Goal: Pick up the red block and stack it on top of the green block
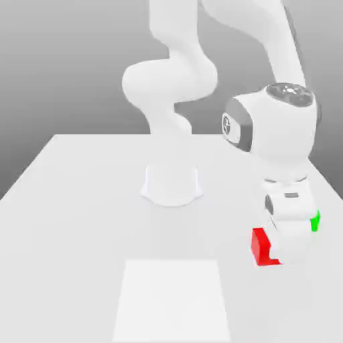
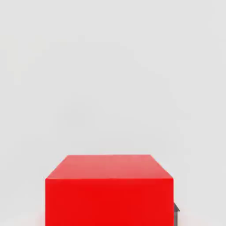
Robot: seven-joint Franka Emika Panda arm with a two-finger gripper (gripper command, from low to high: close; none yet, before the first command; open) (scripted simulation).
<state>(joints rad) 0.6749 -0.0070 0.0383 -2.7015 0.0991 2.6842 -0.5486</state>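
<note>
backdrop: plain grey gradient wall; surface: white table (image 1: pixel 80 201); marking: paler rectangular patch (image 1: pixel 171 301)

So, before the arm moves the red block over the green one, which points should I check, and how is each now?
1. Pincer shut on the red block: ok, the block sits close under the hand camera.
2. Red block square in the grip: ok, its edges look level in the hand view.
3. Green block located: ok, a corner shows behind the hand.
4. Green block's top free: cannot tell, the hand hides it.
5. Red block lifted off the table: cannot tell.
</note>
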